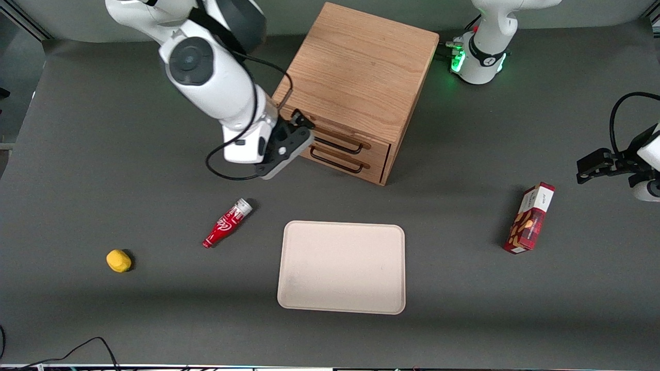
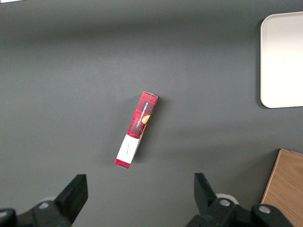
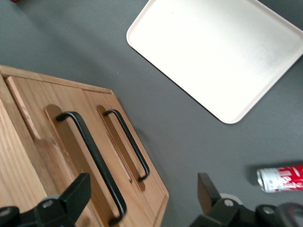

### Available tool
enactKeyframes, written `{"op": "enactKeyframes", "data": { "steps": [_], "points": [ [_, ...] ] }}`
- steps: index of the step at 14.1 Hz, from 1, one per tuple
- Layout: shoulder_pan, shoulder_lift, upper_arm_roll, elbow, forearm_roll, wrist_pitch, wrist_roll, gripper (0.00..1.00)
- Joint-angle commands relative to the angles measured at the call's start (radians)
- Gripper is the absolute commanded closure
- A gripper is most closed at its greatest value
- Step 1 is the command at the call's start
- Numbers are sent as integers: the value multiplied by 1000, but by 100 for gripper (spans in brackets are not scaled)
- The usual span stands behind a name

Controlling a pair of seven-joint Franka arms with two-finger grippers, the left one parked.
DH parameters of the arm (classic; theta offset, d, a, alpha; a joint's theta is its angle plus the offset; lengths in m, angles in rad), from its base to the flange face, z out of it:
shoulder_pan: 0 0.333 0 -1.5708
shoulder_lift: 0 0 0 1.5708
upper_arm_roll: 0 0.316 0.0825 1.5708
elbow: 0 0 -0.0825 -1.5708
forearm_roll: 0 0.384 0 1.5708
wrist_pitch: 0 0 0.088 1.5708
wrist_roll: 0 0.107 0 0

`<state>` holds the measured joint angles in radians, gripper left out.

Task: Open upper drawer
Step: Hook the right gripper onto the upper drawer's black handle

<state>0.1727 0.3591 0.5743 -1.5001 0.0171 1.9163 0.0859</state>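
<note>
The wooden cabinet point(image 1: 361, 67) stands at the back of the table with two drawers in its front. The upper drawer point(image 1: 374, 145) looks pushed in, flush with the lower drawer point(image 1: 375, 166). Its thin black handle point(image 1: 340, 145) also shows in the right wrist view point(image 3: 94, 156), beside the lower drawer's handle point(image 3: 129, 142). My right gripper point(image 1: 298, 140) is open and empty. It hovers just in front of the drawer fronts, at the handles' end toward the working arm. In the wrist view the gripper point(image 3: 142, 198) has its jaws spread wide, the upper handle's end between them, untouched.
A beige tray point(image 1: 341, 267) lies nearer the front camera than the cabinet. A red bottle point(image 1: 227, 222) lies on its side beside the tray, a yellow object point(image 1: 119, 260) farther toward the working arm's end. A red box point(image 1: 530, 217) lies toward the parked arm's end.
</note>
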Motion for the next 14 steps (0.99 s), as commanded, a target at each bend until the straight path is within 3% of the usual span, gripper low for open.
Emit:
{"op": "enactKeyframes", "data": {
  "steps": [1,4,14],
  "points": [
    [42,52,2,32,-43,45,44,0],
    [59,76,4,12,-112,78,38,0],
    [57,83,42,-69,-138,116,6,0]
  ]
}}
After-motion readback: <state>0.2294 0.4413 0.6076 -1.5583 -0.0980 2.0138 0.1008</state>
